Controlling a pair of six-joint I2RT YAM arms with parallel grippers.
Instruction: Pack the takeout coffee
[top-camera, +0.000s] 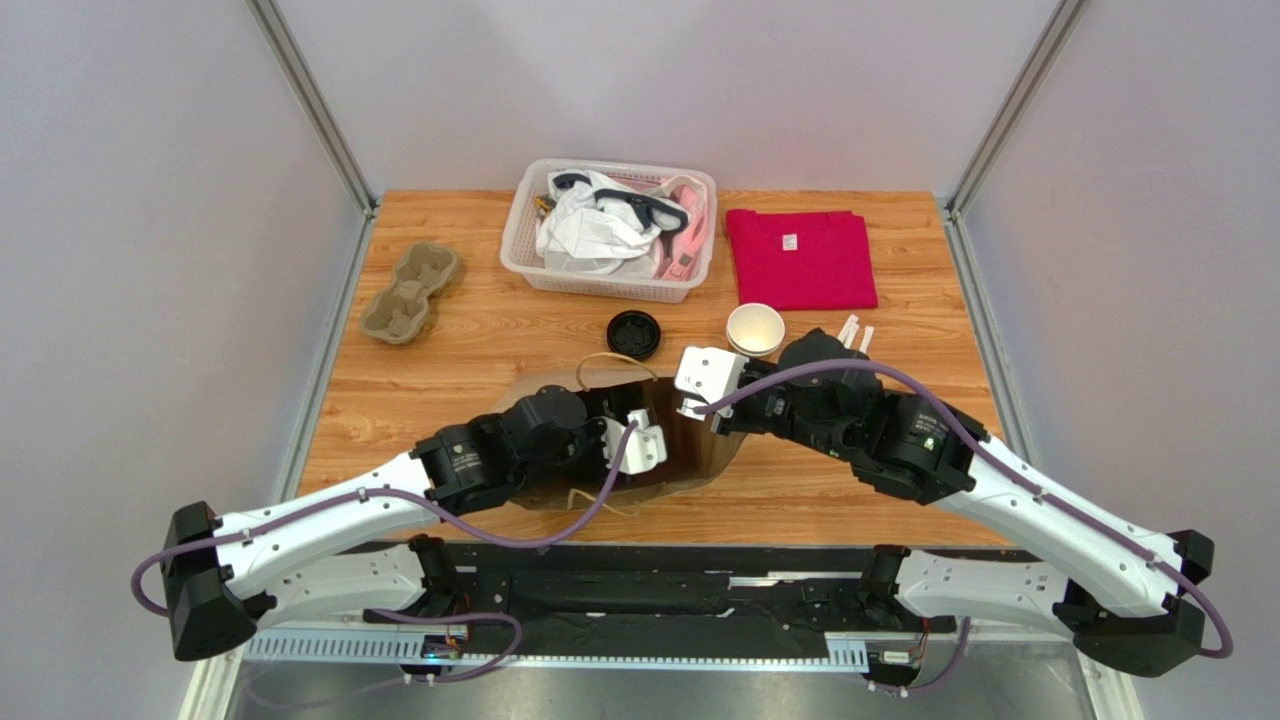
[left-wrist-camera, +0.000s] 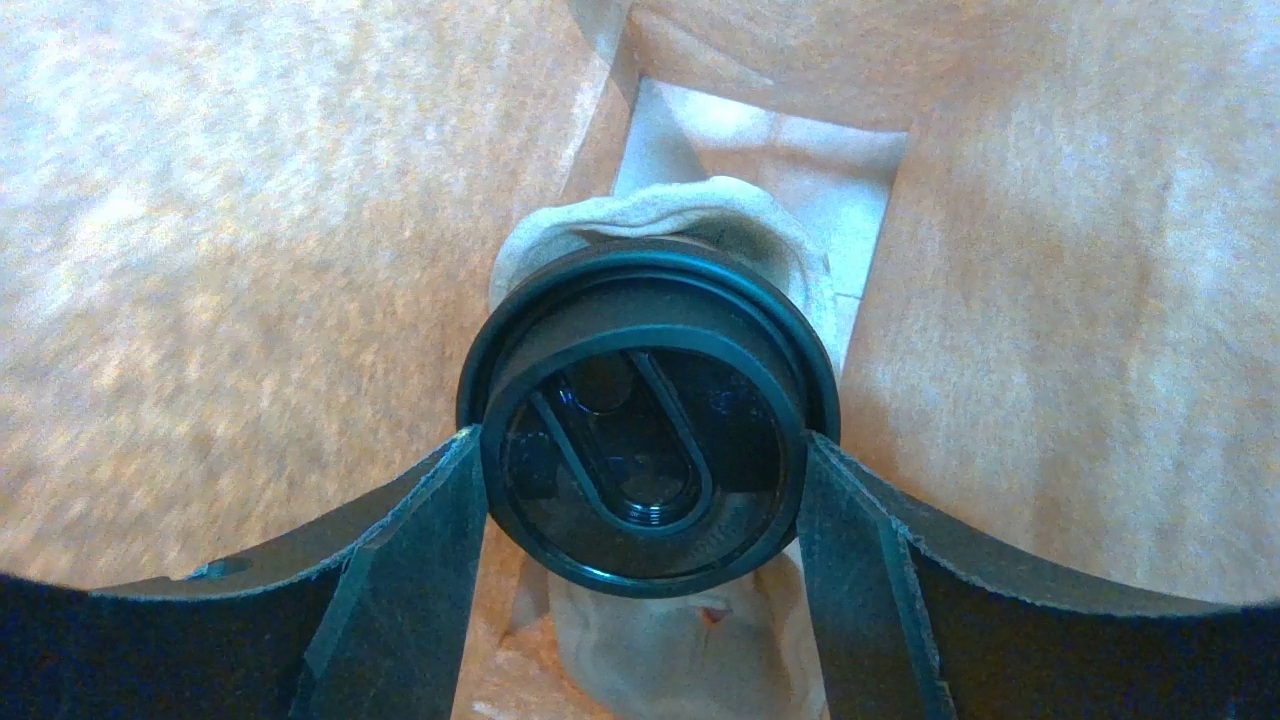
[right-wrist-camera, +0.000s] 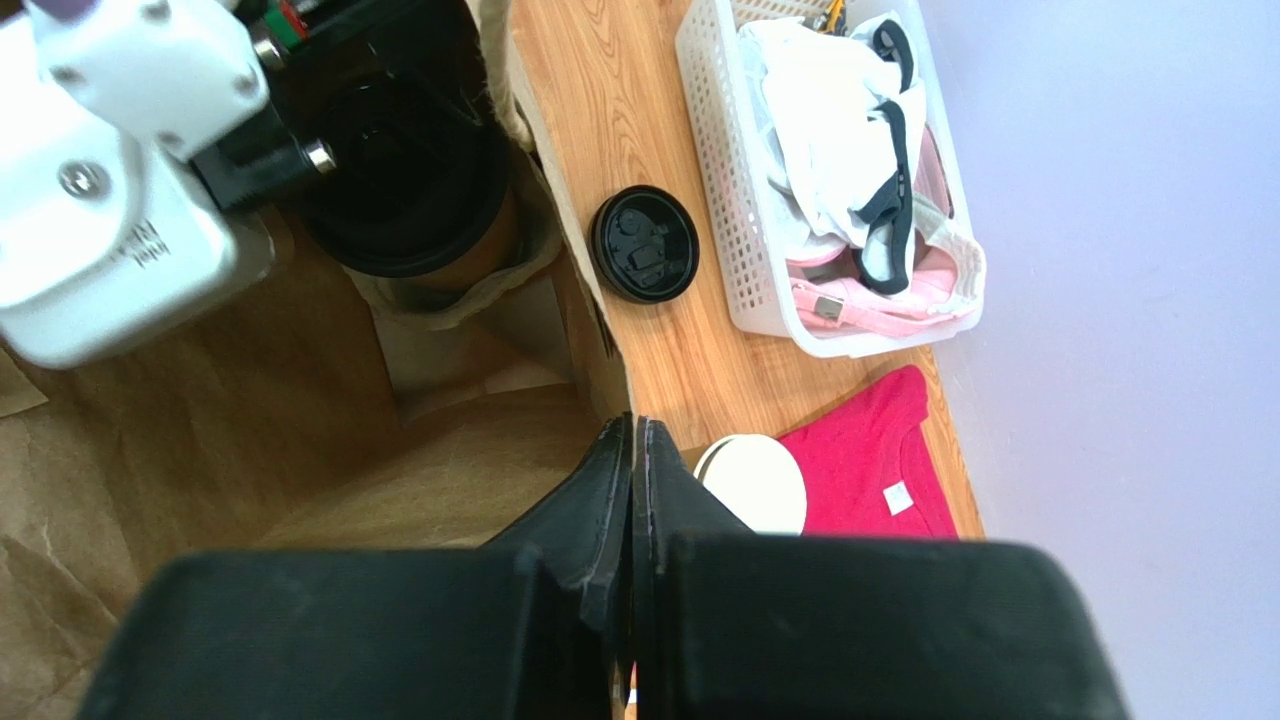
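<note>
Since the takeout coffee (left-wrist-camera: 649, 420) is a thin paper cup under a press-on plastic lid, treat it as light, soft-walled and easy to crush or tip; whether it holds liquid you cannot see. Your left gripper (left-wrist-camera: 643, 450) has it down inside the paper bag (left-wrist-camera: 226, 270), fingers (left-wrist-camera: 413, 570) spread wide and pressing the lid's rim from either side, the cup apparently upright. That rim is likely the stiffest place to hold, but it is smooth plastic and may slip or pop loose. The kraft wall below should grip better, though it would give under a squeeze. From the left wrist the lid hides the cup's whole body. A pale shape beneath it is a molded-pulp cup carrier, and you cannot tell whether the base touches the floor of the bag. Further right, your right gripper (right-wrist-camera: 633, 435) has its fingers pressed together at the bag's edge, seemingly pinching the paper, though its own bulk covers the contact. Beyond it, a loose black lid (right-wrist-camera: 645, 245) and an open cup (right-wrist-camera: 751, 480) sit on the table outside the bag, the cup half hidden behind those fingers.
</note>
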